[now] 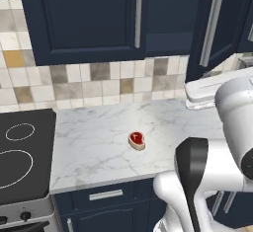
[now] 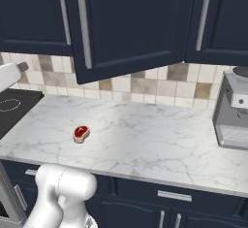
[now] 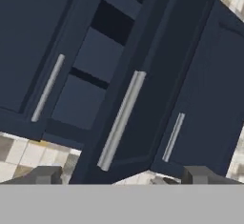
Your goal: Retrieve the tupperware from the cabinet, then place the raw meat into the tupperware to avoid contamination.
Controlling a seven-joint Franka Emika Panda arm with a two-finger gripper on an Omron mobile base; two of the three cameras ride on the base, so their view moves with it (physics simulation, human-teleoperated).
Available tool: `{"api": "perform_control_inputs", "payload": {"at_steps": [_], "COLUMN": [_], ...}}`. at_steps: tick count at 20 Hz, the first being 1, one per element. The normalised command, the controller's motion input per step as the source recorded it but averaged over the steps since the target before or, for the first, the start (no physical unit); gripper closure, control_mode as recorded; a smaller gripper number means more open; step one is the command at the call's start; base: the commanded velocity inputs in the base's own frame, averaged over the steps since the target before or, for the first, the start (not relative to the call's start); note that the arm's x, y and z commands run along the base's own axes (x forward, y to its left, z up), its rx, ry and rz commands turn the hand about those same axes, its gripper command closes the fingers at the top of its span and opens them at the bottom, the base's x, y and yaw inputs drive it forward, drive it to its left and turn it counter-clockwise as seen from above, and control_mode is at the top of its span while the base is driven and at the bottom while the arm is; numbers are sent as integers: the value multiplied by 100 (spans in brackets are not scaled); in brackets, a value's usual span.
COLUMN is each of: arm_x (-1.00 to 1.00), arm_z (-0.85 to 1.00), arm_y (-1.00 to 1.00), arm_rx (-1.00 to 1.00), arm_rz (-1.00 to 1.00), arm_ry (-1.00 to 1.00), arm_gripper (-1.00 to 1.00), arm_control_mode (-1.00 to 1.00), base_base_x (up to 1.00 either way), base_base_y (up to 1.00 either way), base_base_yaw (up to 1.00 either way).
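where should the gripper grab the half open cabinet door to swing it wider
Grip the long vertical silver bar handle on the ajar cabinet door. Come at it from the front with the open gripper, one finger on each side of the bar. It stands off the flat door face, so fingers can close around it; the door itself offers no edge as easy.

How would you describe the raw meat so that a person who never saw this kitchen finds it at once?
Look at the white marble counter between the black stove and the grey appliance. The raw meat lies alone near its middle, a tiny red roundish slice with a cream rim.
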Motion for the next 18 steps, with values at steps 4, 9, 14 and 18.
{"api": "perform_control_inputs", "payload": {"at_steps": [4, 9, 14, 18], "arm_x": [-11, -6, -2, 0], "arm_z": [0, -6, -16, -19], "arm_y": [8, 8, 15, 12], "arm_rx": [-39, -42, -45, -46], "arm_rz": [-10, -8, -6, -5], "arm_ry": [16, 16, 13, 16], "arm_gripper": [-100, -100, -100, -100], "arm_control_mode": [-100, -100, -100, -100], "base_base_x": [0, 0, 0, 0], "base_base_y": [0, 0, 0, 0], "base_base_yaw": [0, 0, 0, 0]}}
